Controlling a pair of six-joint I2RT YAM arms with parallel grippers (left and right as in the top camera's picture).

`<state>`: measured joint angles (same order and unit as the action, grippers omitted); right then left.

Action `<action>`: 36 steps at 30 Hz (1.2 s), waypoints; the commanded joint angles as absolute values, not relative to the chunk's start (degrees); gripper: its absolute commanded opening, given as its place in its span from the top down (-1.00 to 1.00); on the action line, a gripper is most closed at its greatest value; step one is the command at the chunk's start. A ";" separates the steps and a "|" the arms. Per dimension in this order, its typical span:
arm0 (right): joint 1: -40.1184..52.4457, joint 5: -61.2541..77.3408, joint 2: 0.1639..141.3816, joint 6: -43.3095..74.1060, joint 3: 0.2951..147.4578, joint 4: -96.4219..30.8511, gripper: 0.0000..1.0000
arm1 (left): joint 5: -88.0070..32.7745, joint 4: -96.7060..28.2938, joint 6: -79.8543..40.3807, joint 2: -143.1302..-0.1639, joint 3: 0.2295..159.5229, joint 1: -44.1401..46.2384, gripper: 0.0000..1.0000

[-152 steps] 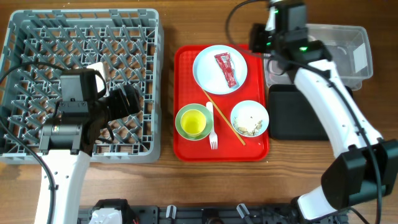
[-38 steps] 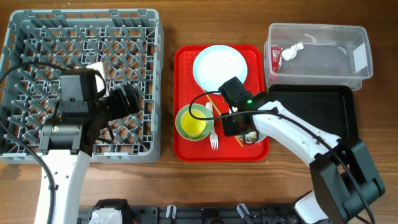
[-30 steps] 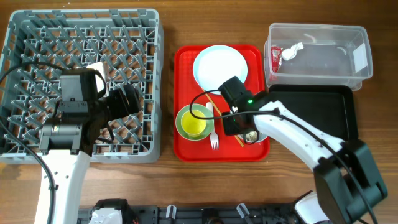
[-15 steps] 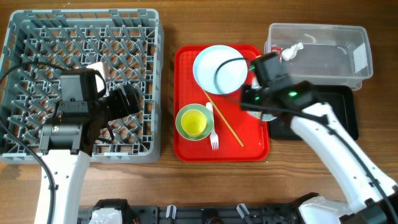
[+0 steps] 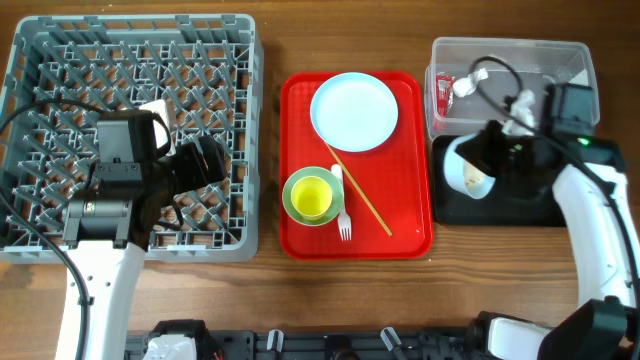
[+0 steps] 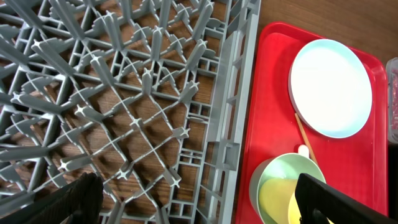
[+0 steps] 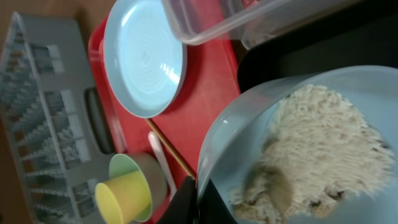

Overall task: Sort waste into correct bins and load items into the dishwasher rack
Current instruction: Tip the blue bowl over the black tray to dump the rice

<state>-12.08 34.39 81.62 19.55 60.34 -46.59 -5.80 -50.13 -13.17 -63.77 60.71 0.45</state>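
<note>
My right gripper (image 7: 198,200) is shut on the rim of the pale blue bowl (image 7: 311,149), which holds pale rice-like scraps. In the overhead view the bowl (image 5: 466,168) hangs tipped on its side over the black tray (image 5: 500,207), held by the right gripper (image 5: 488,158). The clear tub (image 5: 510,85) behind it holds a red wrapper (image 5: 443,92) and a white tissue (image 5: 468,82). My left gripper (image 6: 196,211) stands open above the grey rack (image 6: 124,93), with nothing between its fingers (image 6: 68,199).
The red serving tray (image 5: 300,232) carries the pale blue plate (image 5: 354,111), a green bowl (image 5: 296,205) with a yellow-green cup (image 5: 312,198) in it, a white fork (image 5: 342,210) and chopsticks (image 5: 362,190). The rack (image 5: 130,60) fills the left side of the table.
The right gripper has lifted the blue bowl off the red tray, carried it right over the black tray and tipped it on its side. The left arm has not moved.
</note>
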 commanded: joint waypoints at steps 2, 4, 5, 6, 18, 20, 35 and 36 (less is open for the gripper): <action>-20.10 50.50 82.91 16.03 56.31 -43.46 0.92 | -5.26 -50.00 -12.45 -63.55 61.73 0.21 -1.00; -22.72 54.87 84.07 16.12 54.83 -41.65 0.92 | -5.26 -50.02 -12.45 -63.55 61.73 0.21 -1.00; -23.94 56.86 84.84 16.16 54.19 -41.01 0.91 | -5.26 -50.02 -12.45 -63.55 61.73 0.21 -1.00; -25.04 58.22 85.60 16.62 53.74 -40.69 0.92 | -5.26 -50.02 -12.45 -63.55 61.73 0.21 -1.00; -32.60 82.65 96.42 23.27 53.52 -32.27 0.91 | -5.28 -50.02 -12.45 -63.55 61.73 0.21 -1.00; -33.28 85.65 96.84 24.73 53.52 -30.48 0.91 | -5.26 -50.02 -12.45 -63.55 61.73 0.21 -1.00; -42.37 91.37 96.92 39.44 53.52 -22.46 0.92 | -5.26 -50.02 -12.45 -63.55 61.73 0.21 -1.00; -42.87 91.37 96.92 40.34 53.52 -21.80 0.92 | -5.26 -50.02 -12.45 -63.55 61.73 0.21 -1.00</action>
